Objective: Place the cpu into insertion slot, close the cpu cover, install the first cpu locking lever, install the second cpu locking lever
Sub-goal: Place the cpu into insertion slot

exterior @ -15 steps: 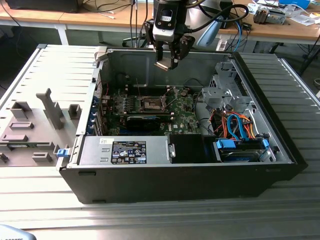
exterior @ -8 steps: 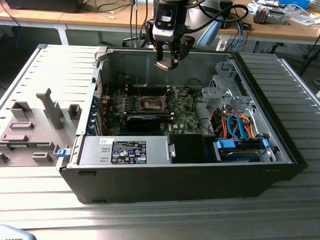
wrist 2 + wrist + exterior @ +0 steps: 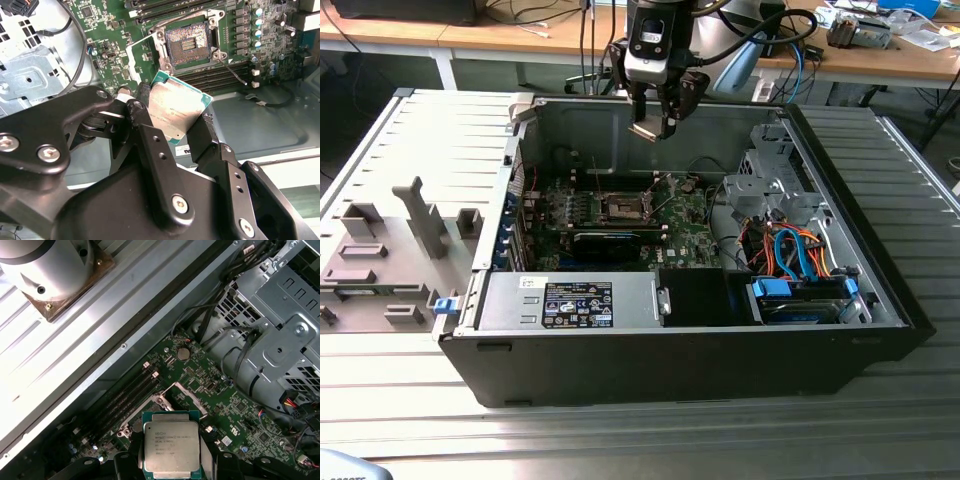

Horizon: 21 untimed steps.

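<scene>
On the ribbed metal table (image 3: 620, 440) an open computer case (image 3: 670, 370) is laid on its side. Just inside its near wall a grey power supply (image 3: 570, 300) is seen at the exterior view's left, and a bundle of orange and blue cables (image 3: 790, 255) at that view's right.

Farther in, the green circuit board (image 3: 685, 225) is exposed, with the insertion slot (image 3: 623, 207) near its middle. In the second wrist view the insertion slot (image 3: 189, 44) is shown with its dark brownish centre bare, so nothing has been seated in it. Beside it a thin pale frame, taken to be the cpu cover (image 3: 144, 41), appears to be swung up and away from the socket. A thin wire rod, judged to be one locking lever (image 3: 232, 70), is seen sticking out from the socket's corner, unlatched.

Farthest back and well above the board, the gripper (image 3: 655, 125) is hung over the far part of the case. The cpu (image 3: 647, 131) is clamped edgewise between its two black fingers (image 3: 137, 112), with its silvery face tilted, as is seen in both wrist views (image 3: 171, 446). The chip is well apart from the socket and is touched by nothing but the fingers.

By this showing, only part of the task has been completed. The chip has been picked up but not placed. The cover is to be closed, and both levers are left to be fastened.
</scene>
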Motion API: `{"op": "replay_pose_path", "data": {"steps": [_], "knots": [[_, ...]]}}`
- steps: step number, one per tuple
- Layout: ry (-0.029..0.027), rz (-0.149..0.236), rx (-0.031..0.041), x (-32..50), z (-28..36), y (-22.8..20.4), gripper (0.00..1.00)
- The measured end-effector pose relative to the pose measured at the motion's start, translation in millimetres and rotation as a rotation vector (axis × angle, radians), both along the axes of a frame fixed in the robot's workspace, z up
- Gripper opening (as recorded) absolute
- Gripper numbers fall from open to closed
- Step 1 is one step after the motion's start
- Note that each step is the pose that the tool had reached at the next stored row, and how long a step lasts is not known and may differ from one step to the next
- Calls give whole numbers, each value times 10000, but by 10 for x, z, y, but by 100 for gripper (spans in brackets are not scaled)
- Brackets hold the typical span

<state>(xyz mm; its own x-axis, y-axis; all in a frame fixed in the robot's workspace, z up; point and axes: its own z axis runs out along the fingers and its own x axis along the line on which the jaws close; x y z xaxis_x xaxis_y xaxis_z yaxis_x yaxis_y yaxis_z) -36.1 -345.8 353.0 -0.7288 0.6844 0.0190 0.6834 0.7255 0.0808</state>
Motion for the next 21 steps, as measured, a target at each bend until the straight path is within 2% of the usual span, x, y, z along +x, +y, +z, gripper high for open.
{"op": "replay_pose_path", "data": {"steps": [21], "knots": [[0, -166, 0, 0, -3, 0, 54]]}}
